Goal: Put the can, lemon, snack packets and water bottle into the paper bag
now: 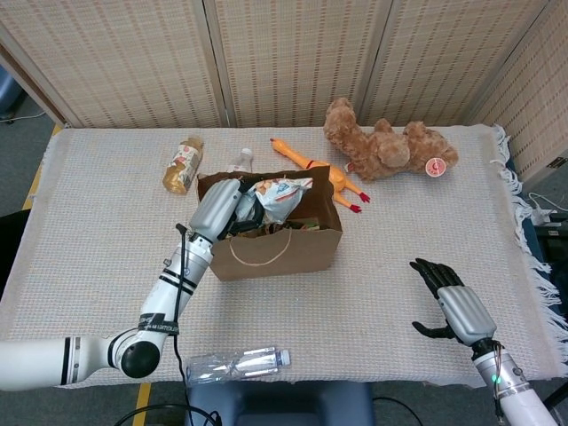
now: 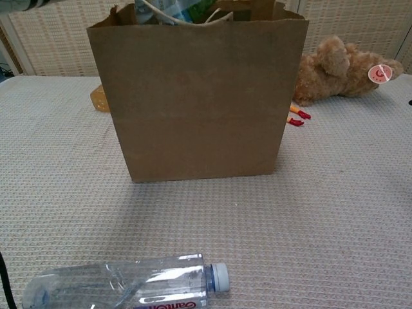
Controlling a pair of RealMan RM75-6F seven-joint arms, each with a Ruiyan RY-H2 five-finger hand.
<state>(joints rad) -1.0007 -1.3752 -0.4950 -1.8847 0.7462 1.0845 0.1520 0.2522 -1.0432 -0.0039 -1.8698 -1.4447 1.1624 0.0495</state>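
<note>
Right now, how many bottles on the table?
3. A clear water bottle lies at the near edge; a tan drink bottle lies far left of the paper bag; a third bottle shows behind the bag, mostly hidden. Others may be inside it.

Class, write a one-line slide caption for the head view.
Left hand holds a crinkled silver snack packet over the open brown paper bag; right hand open.

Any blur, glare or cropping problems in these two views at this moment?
Head view: even, soft light and sharp focus; the left hand holding the snack packet over the paper bag shows no obvious motion blur. Chest view: the bag fills the upper middle of the frame and hides that hand, the water bottle is cropped at the bottom edge, with mild highlights on its plastic.
</note>
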